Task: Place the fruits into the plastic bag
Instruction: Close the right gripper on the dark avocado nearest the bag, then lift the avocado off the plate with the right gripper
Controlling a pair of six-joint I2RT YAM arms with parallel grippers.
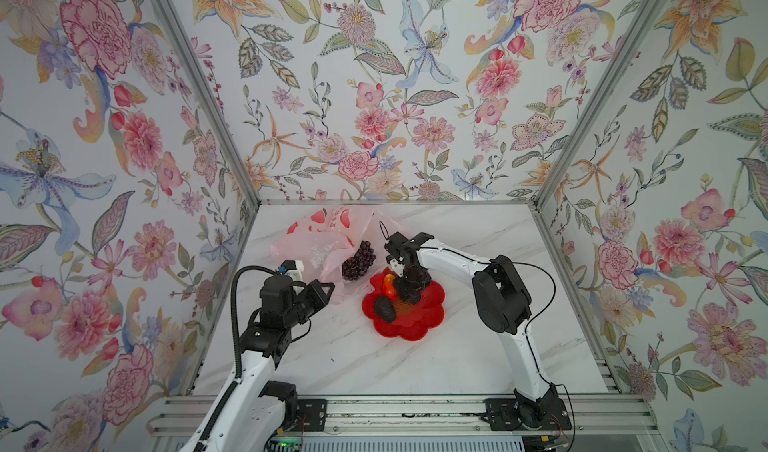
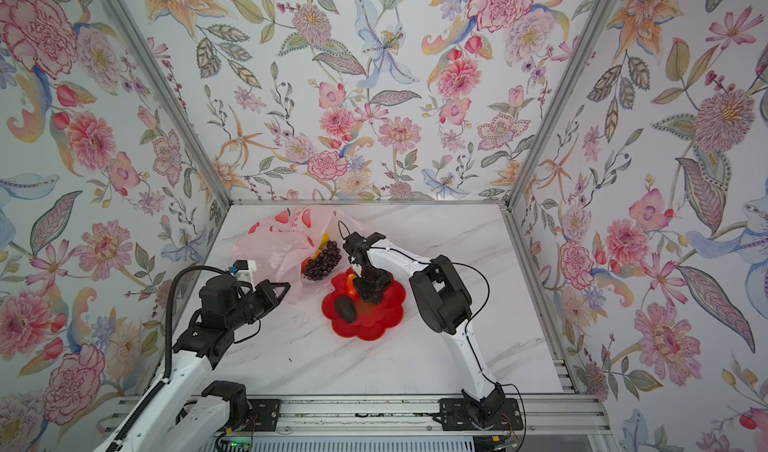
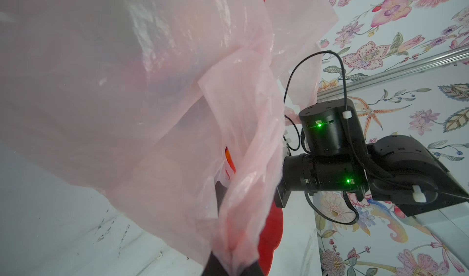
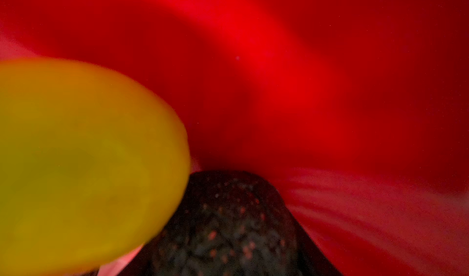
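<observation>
The pale pink plastic bag (image 1: 320, 242) (image 2: 282, 246) lies at the back left, its mouth facing the red flower-shaped plate (image 1: 424, 321) (image 2: 386, 321). My left gripper (image 1: 330, 292) (image 3: 232, 264) is shut on a bunched edge of the bag (image 3: 127, 84). A dark purple grape bunch (image 1: 359, 260) (image 2: 322, 260) rests in the bag's mouth, with an orange fruit (image 2: 309, 262) beside it. My right gripper (image 1: 409, 291) (image 4: 228, 236) points down onto the plate, its jaws closed round a blackish bumpy avocado (image 4: 228, 218). A red-yellow mango (image 1: 388, 284) (image 4: 76, 160) touches that avocado. A second avocado (image 1: 385, 309) (image 2: 345, 309) lies free on the plate.
The marble table (image 1: 374, 366) is walled by flowered panels on three sides, with metal rails (image 1: 399, 412) along the front. In the left wrist view the right arm's black joints (image 3: 330, 147) stand close behind the bag and the plate (image 3: 269, 244).
</observation>
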